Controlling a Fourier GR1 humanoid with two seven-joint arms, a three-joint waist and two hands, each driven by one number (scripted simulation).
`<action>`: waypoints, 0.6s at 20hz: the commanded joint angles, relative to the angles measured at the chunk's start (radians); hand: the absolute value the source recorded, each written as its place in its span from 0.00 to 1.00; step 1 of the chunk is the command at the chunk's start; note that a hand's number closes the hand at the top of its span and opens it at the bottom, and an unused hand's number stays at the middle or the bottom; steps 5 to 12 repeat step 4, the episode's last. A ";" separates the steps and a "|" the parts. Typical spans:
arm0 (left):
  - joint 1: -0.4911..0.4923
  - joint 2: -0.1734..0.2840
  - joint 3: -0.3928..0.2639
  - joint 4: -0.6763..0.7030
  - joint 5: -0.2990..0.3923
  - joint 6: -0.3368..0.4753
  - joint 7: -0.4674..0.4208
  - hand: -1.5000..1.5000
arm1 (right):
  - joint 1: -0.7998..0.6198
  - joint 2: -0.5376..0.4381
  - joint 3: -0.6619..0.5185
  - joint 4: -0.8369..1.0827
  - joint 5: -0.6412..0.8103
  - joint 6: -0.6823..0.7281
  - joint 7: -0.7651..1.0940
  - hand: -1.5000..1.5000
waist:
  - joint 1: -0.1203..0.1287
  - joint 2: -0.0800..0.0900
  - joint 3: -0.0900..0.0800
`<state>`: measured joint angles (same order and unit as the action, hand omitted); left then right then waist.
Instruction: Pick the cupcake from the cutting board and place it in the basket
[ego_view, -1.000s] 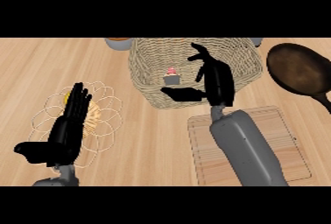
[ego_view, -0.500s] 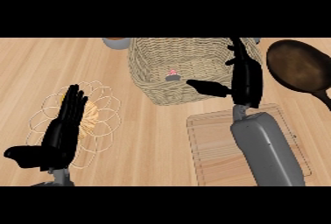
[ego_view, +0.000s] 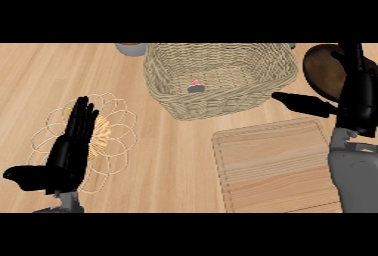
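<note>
Presently, the cupcake (ego_view: 196, 86) is being seen inside the woven basket (ego_view: 166, 95), on its floor, pink top up. The basket is sitting on the wooden desk (ego_view: 44, 75), just beyond the far edge of the cutting board (ego_view: 273, 165), whose surface is bare wood. The right hand (ego_view: 356, 97) is being held off to the basket's right, released, fingers straight and pointing away, thumb (ego_view: 303, 104) spread toward the basket; nothing is being grasped. Behind it, a dark round pan (ego_view: 322, 70) is partly being hidden. The left hand (ego_view: 70, 145) is resting at the lower left, released, fingers up, over a wire flower-shaped trivet (ego_view: 122, 135). A grey object (ego_view: 130, 47) is being cut off at the top edge.
</note>
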<state>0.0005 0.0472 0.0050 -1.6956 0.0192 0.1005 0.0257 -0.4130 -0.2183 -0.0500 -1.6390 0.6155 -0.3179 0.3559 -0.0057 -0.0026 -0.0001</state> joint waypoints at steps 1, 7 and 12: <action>-0.031 0.041 0.038 -0.033 0.034 -0.025 0.065 0.50 | 0.036 -0.078 -0.113 -0.033 -0.202 0.095 -0.112 0.00 | 0.003 0.002 0.001; 0.026 0.024 0.007 -0.053 0.022 -0.036 0.029 0.50 | 0.087 -0.098 -0.140 -0.081 -0.263 0.155 -0.145 0.00 | 0.006 0.001 0.001; 0.026 0.024 0.007 -0.053 0.022 -0.036 0.029 0.50 | 0.087 -0.098 -0.140 -0.081 -0.263 0.155 -0.145 0.00 | 0.006 0.001 0.001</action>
